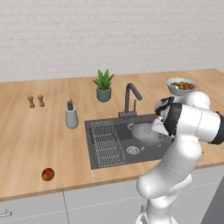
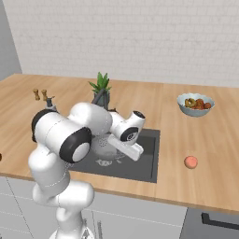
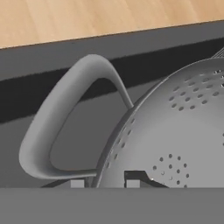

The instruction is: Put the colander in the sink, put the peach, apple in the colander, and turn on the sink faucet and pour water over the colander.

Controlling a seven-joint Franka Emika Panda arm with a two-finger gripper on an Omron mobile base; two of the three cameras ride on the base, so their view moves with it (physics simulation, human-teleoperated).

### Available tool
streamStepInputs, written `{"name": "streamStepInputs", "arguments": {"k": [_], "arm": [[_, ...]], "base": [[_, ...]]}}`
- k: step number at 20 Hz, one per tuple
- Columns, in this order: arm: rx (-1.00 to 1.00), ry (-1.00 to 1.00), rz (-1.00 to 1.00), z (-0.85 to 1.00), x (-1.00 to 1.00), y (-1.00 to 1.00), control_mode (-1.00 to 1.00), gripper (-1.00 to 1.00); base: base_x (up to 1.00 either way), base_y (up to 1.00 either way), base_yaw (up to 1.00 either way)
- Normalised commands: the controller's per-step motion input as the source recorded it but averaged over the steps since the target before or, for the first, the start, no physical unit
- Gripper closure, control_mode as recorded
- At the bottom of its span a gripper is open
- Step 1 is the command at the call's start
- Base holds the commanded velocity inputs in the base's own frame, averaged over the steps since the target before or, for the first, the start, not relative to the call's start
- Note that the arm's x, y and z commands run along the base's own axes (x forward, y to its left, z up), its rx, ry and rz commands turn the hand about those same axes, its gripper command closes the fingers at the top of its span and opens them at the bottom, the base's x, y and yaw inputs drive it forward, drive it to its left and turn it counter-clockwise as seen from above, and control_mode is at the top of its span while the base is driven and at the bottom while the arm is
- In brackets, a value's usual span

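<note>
So the colander is sitting in the sink, right-hand side of the basin, next to the wire rack and just behind the drain. The tool is down at the colander's rim, right by its looped handle; in the hand view the two tips sit close together with the rim wall between them, so it's closed on the colander.

The faucet stands at the back edge of the sink, neck angled over the basin. Apple is way off on the counter to the left of the sink, near the front edge. Peach is on the other side, on the counter right of the sink, with the fruit bowl further back. There's also a potted plant, a soap dispenser and two little shakers behind.
</note>
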Motion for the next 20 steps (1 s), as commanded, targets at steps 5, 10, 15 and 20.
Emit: {"name": "streamStepInputs", "arguments": {"k": [5, 10, 15, 20], "arm": [[0.08, 0.00, 0.05, -0.27, 0.07, 0.05, -1.00, 1.00], [0.06, 0.04, 0.00, -0.32, 0.15, 0.00, -1.00, 1.00], [0.01, 0.14, 0.00, -0.33, 0.25, 0.08, -1.00, 1.00], [0.00, 0.09, 0.00, -0.31, 0.25, 0.08, -1.00, 1.00]], "base": [[0.00, 0.00, 0.00], [0.00, 0.00, 0.00], [0.00, 0.00, 0.00], [0.00, 0.00, 0.00]]}}
